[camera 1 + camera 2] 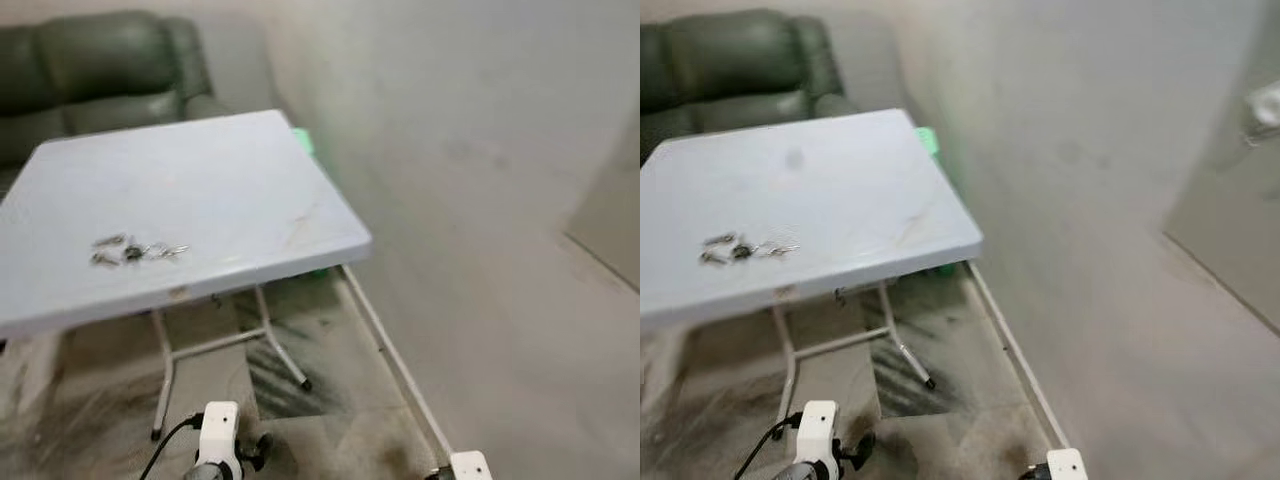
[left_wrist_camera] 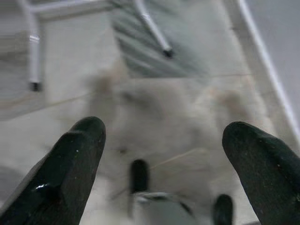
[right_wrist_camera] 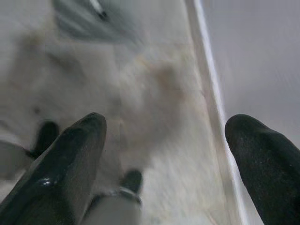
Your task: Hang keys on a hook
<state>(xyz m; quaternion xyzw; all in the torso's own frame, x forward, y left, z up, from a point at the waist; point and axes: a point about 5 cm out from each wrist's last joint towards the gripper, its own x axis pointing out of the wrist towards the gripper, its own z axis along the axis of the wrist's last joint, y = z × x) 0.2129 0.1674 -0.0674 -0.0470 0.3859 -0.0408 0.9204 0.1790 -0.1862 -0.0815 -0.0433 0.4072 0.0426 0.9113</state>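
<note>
Both grippers hang low over the floor with nothing in them: the left gripper (image 2: 161, 154) has its black fingers spread wide, and the right gripper (image 3: 164, 154) is spread just as wide, pointing down beside the white strip at the foot of the wall (image 1: 480, 130).

Largest in front is the pale table (image 1: 230, 170) on thin white legs, standing just beside the wall, with a dark green sofa (image 1: 90, 70) behind it. On the tabletop, toward its near left part and well apart from the arms, lie the keys (image 1: 135, 249), a small loose bunch spread flat.

By the look of them they are light, hard metal, thin and slick against the smooth top, so likely to skid or fan out if pushed. I would judge the best hold to be across the bunched middle where the pieces meet; whether a ring sits there is too small to tell.
</note>
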